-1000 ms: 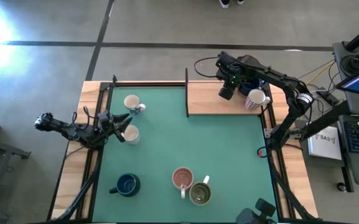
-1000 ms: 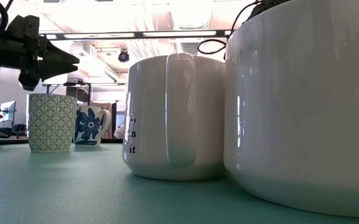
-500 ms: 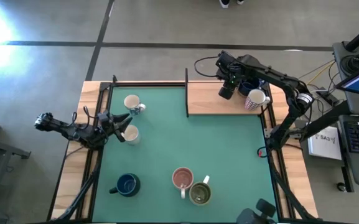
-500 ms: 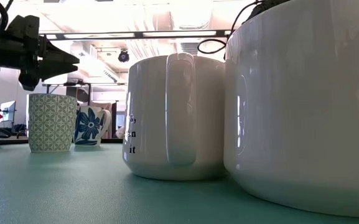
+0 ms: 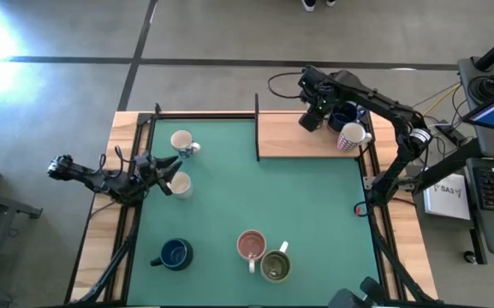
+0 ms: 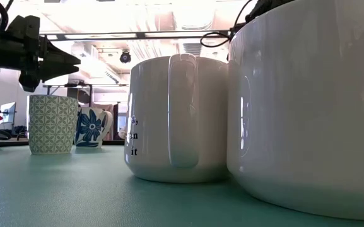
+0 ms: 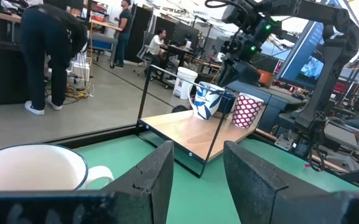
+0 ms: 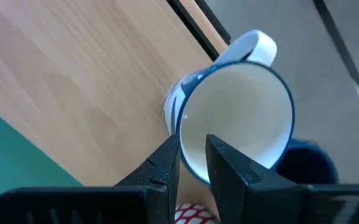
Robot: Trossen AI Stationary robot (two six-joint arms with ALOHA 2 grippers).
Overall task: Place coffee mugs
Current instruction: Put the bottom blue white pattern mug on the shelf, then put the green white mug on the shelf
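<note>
On the green mat stand two white mugs (image 5: 181, 140) (image 5: 180, 184), a dark blue mug (image 5: 175, 253), a pink mug (image 5: 251, 245) and an olive mug (image 5: 275, 266). My left gripper (image 5: 171, 174) (image 7: 198, 149) hovers open between the two white mugs. A white mug with a blue flower print (image 8: 241, 112) (image 7: 205, 99) stands on its base on the wooden shelf (image 5: 285, 141), beside a dotted mug (image 5: 351, 135) and a dark blue mug (image 5: 342, 118). My right gripper (image 5: 309, 122) (image 8: 191, 140) is just above the flower mug, pointing down. It is slightly open, with one finger over the inside and one over the outside of the rim.
A thin black frame (image 5: 257, 128) edges the shelf on its mat side. The middle of the mat (image 5: 298, 205) holds no mugs. Cables and a desk with a laptop lie past the table's right edge. People show in the room behind in the left wrist view.
My right gripper has moved a little up over the shelf. The flower-print mug has stayed standing where it was.
</note>
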